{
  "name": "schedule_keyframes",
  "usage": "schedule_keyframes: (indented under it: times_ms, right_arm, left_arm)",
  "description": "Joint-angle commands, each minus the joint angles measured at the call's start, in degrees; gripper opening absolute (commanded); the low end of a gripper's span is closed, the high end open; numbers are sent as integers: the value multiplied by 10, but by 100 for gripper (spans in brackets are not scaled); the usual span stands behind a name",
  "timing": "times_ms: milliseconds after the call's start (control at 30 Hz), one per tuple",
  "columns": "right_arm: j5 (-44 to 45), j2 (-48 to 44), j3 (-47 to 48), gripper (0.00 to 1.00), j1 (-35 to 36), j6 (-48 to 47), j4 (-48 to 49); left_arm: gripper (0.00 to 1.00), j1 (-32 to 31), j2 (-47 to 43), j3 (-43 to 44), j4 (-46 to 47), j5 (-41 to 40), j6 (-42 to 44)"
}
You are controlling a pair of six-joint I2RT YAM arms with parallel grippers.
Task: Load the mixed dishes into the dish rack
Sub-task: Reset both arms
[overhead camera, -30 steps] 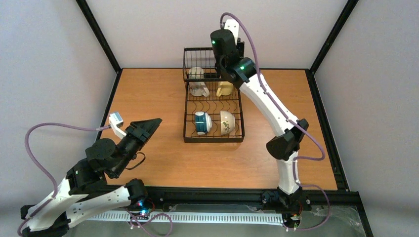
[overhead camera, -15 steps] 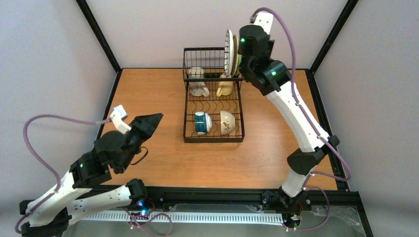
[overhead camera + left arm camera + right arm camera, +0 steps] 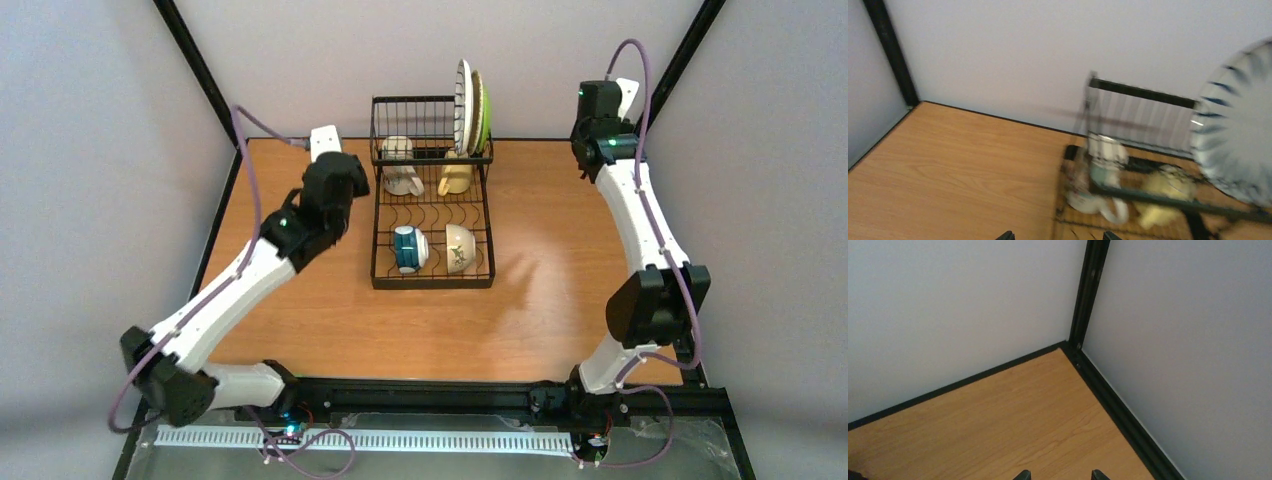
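Place: a robot test cell, lab-like rather than domestic.
Walls: plain pale panels (image 3: 330, 60) on three sides, joined by black frame posts (image 3: 199, 72) at 11 and 1 o'clock.
Desk: wood-grain desk (image 3: 330, 330) with a black rail (image 3: 430, 392) along its 6 o'clock edge.
Rig: left arm (image 3: 235, 285) and right arm (image 3: 640, 215) bolted at 6 o'clock, trailing purple cables (image 3: 251, 160).
Props: black wire dish rack (image 3: 432, 275) holding dishes (image 3: 406, 248), at 12 o'clock.

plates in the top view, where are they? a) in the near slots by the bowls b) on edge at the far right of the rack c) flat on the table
b, the white plate and green plate stand on edge, side by side, at the far right end of the rack
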Motion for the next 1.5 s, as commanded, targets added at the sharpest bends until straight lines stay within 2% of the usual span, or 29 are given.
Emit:
schedule_keyframes:
  times_ms: [0,33,67,100,167,200,333,600,833,1033,1467]
  right_arm:
    - [-123,46,-9,69,-42,10,54]
    - [-135,60,-6,70,-48,7,56]
    - [-141,75,-1,75,-51,5,57]
    - [-130,83,1,85,-48,1,60]
    - [-144,55,-51,96,-46,-24,132]
    - [-158,43,-86,98,-48,-33,166]
    - [-185,40,-90,99,-54,-34,176]
    - [-227,23,-83,99,-29,-16,148]
    - [-165,43,-112,99,20,-32,156]
    - [-134,31,-181,99,20,-18,190]
    - [-78,-4,-239,99,-7,-29,236]
  left_arm:
    - [100,132,85,77,21,111,60]
    - [100,154,114,96,16,117,67]
    - [100,173,136,113,13,124,70]
    - [100,196,156,124,14,136,68]
    - [100,236,182,130,26,164,62]
    - [100,256,193,130,35,176,58]
    - [100,305,237,123,57,207,59]
    - [100,309,268,75,103,205,93]
    - [100,334,251,14,150,247,97]
    - [100,334,248,-4,169,256,121]
    - [100,334,228,-35,180,256,125]
